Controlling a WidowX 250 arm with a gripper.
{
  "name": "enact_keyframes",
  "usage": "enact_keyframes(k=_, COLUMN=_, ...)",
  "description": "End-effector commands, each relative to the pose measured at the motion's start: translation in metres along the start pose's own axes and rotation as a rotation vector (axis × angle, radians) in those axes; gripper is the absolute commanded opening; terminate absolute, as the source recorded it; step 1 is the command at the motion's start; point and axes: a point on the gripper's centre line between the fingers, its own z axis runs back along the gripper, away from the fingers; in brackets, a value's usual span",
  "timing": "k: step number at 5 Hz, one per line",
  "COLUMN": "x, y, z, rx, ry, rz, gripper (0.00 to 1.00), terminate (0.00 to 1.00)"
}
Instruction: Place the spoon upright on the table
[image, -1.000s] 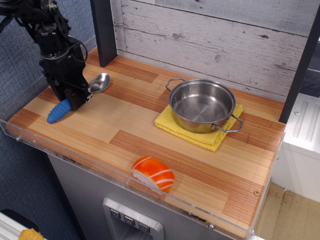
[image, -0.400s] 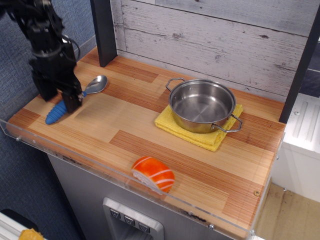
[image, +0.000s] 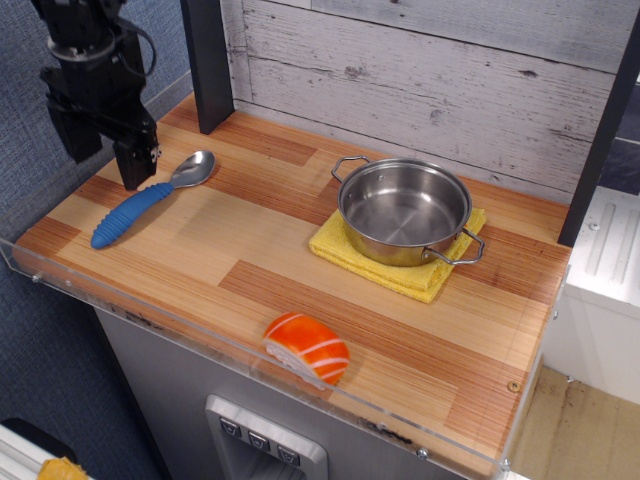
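- Currently the gripper (image: 105, 160) hangs spread and empty above the blue-handled spoon (image: 150, 200), lying flat near the wooden table's (image: 300, 250) left edge.
- Risk: a nudge could roll it off.

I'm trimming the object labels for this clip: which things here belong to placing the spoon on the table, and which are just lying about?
Part of the job:
spoon, lying flat
table
gripper, open above the spoon

Just lying about:
steel pot
yellow cloth pad under it
orange-and-white sushi toy
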Motion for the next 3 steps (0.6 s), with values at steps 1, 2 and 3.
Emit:
enact_keyframes(k=1, x=-0.023, y=-0.026, z=0.04, rx=-0.023, ry=-0.013, rz=-0.002, gripper=1.0, terminate=0.0)
enact_keyframes(k=2, x=-0.008, y=-0.049, z=0.053, rx=-0.024, ry=-0.054, rz=-0.06, gripper=1.0, terminate=0.0)
enact_keyframes(k=3, x=0.011, y=-0.077, z=0.069, rx=-0.048, ry=-0.088, rz=-0.057, gripper=1.0, terminate=0.0)
